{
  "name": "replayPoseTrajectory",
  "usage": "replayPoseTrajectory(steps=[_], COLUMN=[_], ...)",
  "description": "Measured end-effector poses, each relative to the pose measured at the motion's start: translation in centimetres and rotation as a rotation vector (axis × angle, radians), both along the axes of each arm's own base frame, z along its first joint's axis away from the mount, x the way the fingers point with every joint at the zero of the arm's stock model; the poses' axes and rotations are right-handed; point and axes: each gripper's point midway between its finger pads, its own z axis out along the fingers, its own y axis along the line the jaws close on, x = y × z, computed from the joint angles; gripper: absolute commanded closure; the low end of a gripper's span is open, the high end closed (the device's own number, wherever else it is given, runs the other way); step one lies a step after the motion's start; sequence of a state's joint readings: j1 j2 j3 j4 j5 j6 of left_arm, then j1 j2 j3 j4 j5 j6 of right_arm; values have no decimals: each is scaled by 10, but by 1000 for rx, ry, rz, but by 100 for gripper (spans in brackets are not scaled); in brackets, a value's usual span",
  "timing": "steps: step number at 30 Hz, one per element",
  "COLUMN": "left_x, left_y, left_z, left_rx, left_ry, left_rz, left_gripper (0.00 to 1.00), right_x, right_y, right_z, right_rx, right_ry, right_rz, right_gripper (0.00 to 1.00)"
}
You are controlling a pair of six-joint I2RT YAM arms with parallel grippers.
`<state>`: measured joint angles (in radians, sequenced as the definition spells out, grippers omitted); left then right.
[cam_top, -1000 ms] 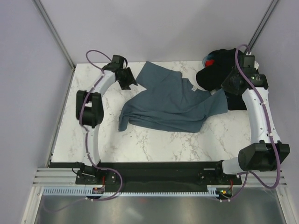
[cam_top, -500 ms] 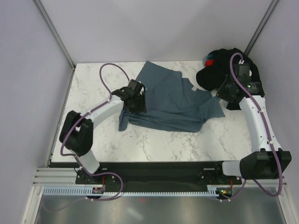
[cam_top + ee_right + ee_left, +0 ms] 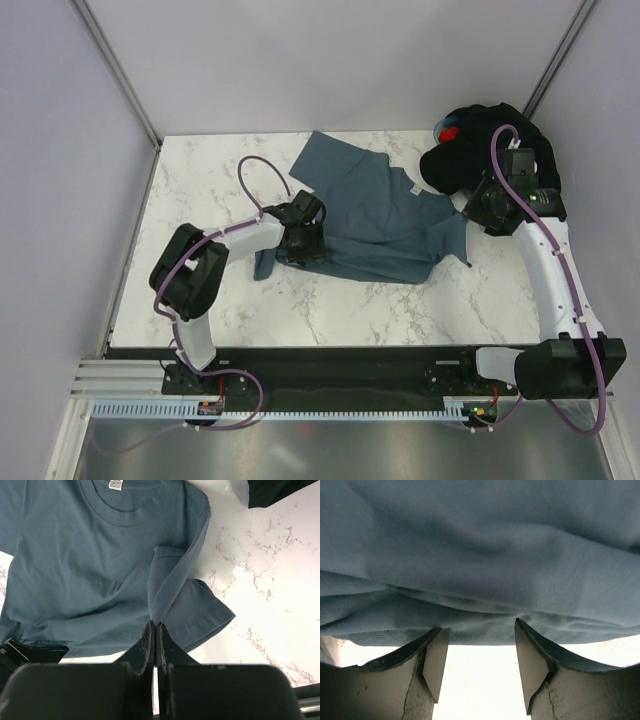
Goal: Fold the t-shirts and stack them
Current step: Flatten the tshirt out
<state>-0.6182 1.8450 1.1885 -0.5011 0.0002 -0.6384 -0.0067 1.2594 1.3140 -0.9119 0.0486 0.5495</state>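
Observation:
The slate blue-grey t-shirt (image 3: 375,215) lies crumpled in the middle of the table, collar toward the back right. It fills the left wrist view (image 3: 480,555) and shows in the right wrist view (image 3: 90,565). My left gripper (image 3: 303,243) is open and low at the shirt's near-left hem, its tips (image 3: 480,635) just touching the hem edge. My right gripper (image 3: 470,222) is shut on a fold by the shirt's right sleeve (image 3: 156,624). A heap of black t-shirts (image 3: 485,140) sits at the back right corner.
A small red and blue object (image 3: 448,130) pokes out behind the black heap. The marble table (image 3: 200,180) ends at grey walls on the left, back and right. A corner of black cloth (image 3: 270,490) lies near the blue-grey shirt's shoulder.
My left arm swung from the back left of the table down to the shirt's near-left hem. The right gripper drew the right sleeve inward to the left.

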Motion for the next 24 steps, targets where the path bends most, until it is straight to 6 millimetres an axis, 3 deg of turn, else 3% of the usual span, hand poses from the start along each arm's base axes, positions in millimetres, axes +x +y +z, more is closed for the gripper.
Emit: replayPoseTrajectory(steps=[3,5,7,13,17,19,21,23,24], left_x=[3,7,12,20,17,16,25,39,52], left_y=[-2,-2,-2,-4,12,25,33,35,36], left_z=[-1,-4,-6,-4,5,28,76,142,191], left_rx=[-1,5,10,13,98,154,166,132,90], left_ry=[-3,-8,-14,-38,-46,-70,-149,-260,-352], left_rz=[7,23,31,38,28,21,20,27,35], left_gripper=[54,82,97,98,98,98,98,98,98], right_x=[1,2,2,0,-1,-3,-5,-5,-6], right_y=[0,0,0,2,4,5,6,5,6], right_z=[0,-1,-4,-16,-17,-12,1,27,41], right_rx=[-3,-3,-4,4,15,20,22,24,26], right_ry=[-2,-7,-5,19,23,25,13,-35,-67], right_rz=[3,4,6,13,23,26,26,18,15], right_gripper=[100,100,100,100,100,100,100,100,100])
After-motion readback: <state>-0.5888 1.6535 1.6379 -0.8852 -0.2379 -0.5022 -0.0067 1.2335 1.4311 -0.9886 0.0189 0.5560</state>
